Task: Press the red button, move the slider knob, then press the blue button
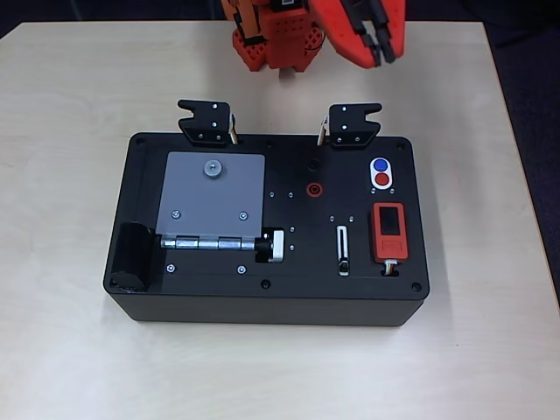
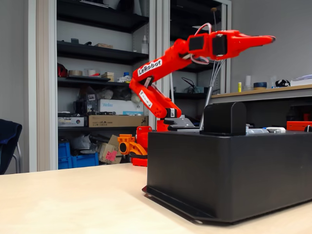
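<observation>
A matte black box [image 1: 262,302] with rounded corners sits mid-frame on a pale wood-grain table [image 1: 70,350] in the overhead view, bare tabletop on all four sides; its flat top carries the parts. At upper right of the lid a white oval holds the blue button [image 1: 380,164] above the red button [image 1: 381,180], both small flat discs, touching nothing; below them lies a red rectangular device [image 1: 388,232] with a dark screen; left of that runs a narrow white-rimmed slot [image 1: 343,249] with the slider knob [image 1: 345,264], a tiny dark stub, near its lower end. A grey metal plate [image 1: 210,199] on a steel hinge covers the left half, a white-and-black cylinder knob [image 1: 272,246] at its lower right; a red ring socket [image 1: 313,187] sits mid-lid; two black brackets [image 1: 207,121] stand on the far edge. The orange-red plastic gripper [image 1: 383,48] hangs at the top edge, beyond the box; in the fixed view it [image 2: 265,38] juts right, high above the lid, its fingers closed on nothing.
</observation>
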Robot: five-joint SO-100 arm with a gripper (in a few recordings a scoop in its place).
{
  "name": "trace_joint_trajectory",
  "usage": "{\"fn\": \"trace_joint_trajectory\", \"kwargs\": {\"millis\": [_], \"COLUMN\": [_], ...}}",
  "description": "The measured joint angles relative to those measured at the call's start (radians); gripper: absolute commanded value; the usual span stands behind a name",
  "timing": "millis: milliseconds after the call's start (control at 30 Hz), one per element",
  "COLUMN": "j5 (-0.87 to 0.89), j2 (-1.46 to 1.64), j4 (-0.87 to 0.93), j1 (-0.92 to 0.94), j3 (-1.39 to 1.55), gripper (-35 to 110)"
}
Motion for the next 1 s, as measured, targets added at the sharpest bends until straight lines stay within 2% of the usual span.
{"fn": "trace_joint_trajectory", "kwargs": {"millis": [300,467,1000], "j5": [0.026,0.026,0.158], "j2": [0.121,0.133,0.411], "j4": [-0.017,-0.091,-0.509], "j1": [0.028,0.094,0.213], "j3": [0.067,0.104,0.495], "gripper": [0,0,0]}}
